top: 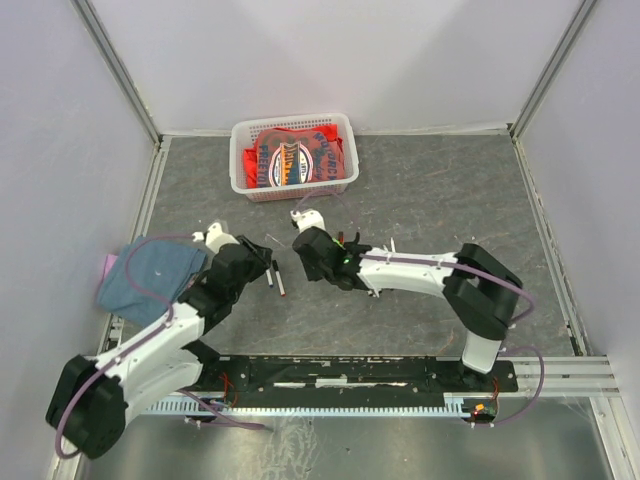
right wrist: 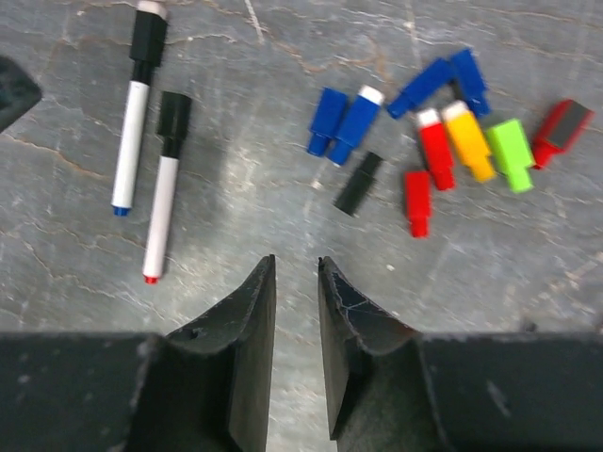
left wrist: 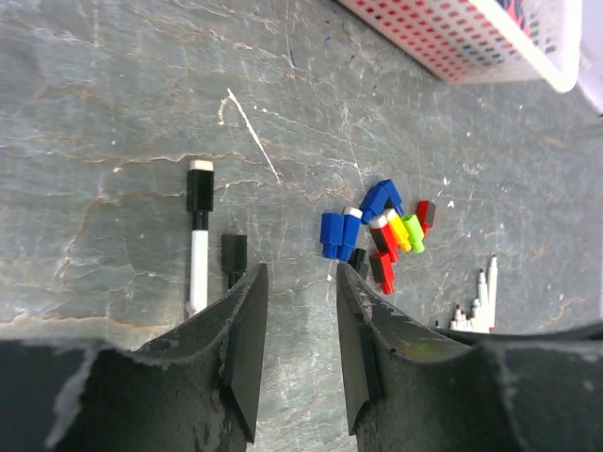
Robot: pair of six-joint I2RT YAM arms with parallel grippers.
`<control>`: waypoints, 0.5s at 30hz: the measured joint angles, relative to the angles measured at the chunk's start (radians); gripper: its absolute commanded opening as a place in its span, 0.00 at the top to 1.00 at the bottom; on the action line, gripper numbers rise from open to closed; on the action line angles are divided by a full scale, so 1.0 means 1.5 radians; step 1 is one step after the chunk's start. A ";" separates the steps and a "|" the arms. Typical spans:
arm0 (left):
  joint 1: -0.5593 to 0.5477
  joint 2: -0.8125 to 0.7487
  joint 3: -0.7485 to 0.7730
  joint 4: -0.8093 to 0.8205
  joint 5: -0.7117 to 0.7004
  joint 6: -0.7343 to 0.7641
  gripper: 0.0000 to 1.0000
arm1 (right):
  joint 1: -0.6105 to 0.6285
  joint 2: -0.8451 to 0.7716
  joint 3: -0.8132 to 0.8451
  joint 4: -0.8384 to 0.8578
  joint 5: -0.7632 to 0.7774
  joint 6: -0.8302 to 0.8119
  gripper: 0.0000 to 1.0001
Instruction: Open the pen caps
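A pile of loose pen caps (right wrist: 443, 141), blue, red, orange, green and black, lies on the grey table; it also shows in the left wrist view (left wrist: 382, 226). Two pens (right wrist: 151, 160) with white barrels and black caps lie side by side left of the pile, and show as thin white lines with dark ends in the top view (top: 275, 275). Both of them show in the left wrist view (left wrist: 198, 240). Several white uncapped pens (left wrist: 485, 297) lie at the right. My left gripper (left wrist: 301, 273) is open and empty, just short of the pile. My right gripper (right wrist: 297, 264) is open and empty, above bare table near the caps.
A white basket (top: 292, 120) holding an orange packet stands at the back; its corner shows in the left wrist view (left wrist: 528, 52). A blue cloth (top: 150, 275) lies at the left edge beside my left arm. The two grippers (top: 258, 258) (top: 305, 255) are close together.
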 measured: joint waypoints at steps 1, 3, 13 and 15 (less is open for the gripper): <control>0.000 -0.020 -0.008 -0.005 -0.006 -0.006 0.59 | 0.003 0.018 0.015 0.000 -0.005 0.003 0.67; 0.000 -0.068 -0.026 -0.020 -0.021 -0.020 0.59 | 0.008 0.053 0.047 -0.004 -0.014 0.010 0.67; 0.000 -0.195 -0.065 -0.078 -0.058 -0.048 0.58 | 0.036 0.167 0.178 -0.039 -0.029 0.021 0.65; 0.000 -0.208 -0.067 -0.089 -0.059 -0.050 0.58 | 0.039 0.179 0.194 -0.048 -0.032 0.022 0.65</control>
